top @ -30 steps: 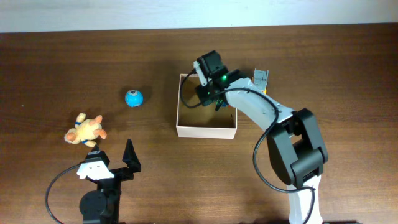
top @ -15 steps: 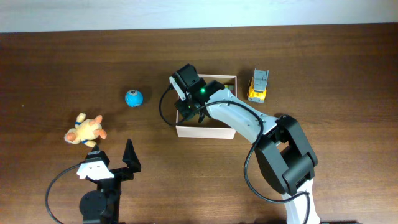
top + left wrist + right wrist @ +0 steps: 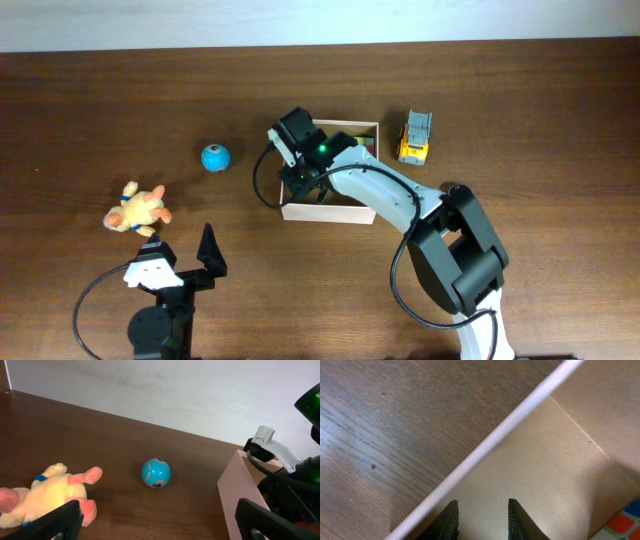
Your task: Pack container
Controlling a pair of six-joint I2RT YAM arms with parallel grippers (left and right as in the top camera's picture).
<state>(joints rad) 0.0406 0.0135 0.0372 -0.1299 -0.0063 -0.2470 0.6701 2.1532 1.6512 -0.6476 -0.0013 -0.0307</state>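
The container (image 3: 330,212), a shallow white-walled box with a tan inside, stands at the table's middle. My right gripper (image 3: 481,502) hangs inside it, just by its left wall (image 3: 490,442). Its jaws are drawn in to a narrow gap with nothing between them. From overhead the right arm's wrist (image 3: 303,150) covers the box's left half. A corner of a coloured block (image 3: 626,519) lies on the box floor. My left gripper (image 3: 157,515) rests wide open and empty near the front edge (image 3: 180,255), with the container's wall (image 3: 235,495) to its right.
A blue ball (image 3: 215,157) (image 3: 155,473) lies left of the box. A yellow and pink plush toy (image 3: 138,208) (image 3: 45,492) lies further left, close to the left finger. A yellow toy truck (image 3: 416,137) stands right of the box.
The right arm has swung left across the container, from its back right part to its left wall. The left arm and the loose toys have not moved.
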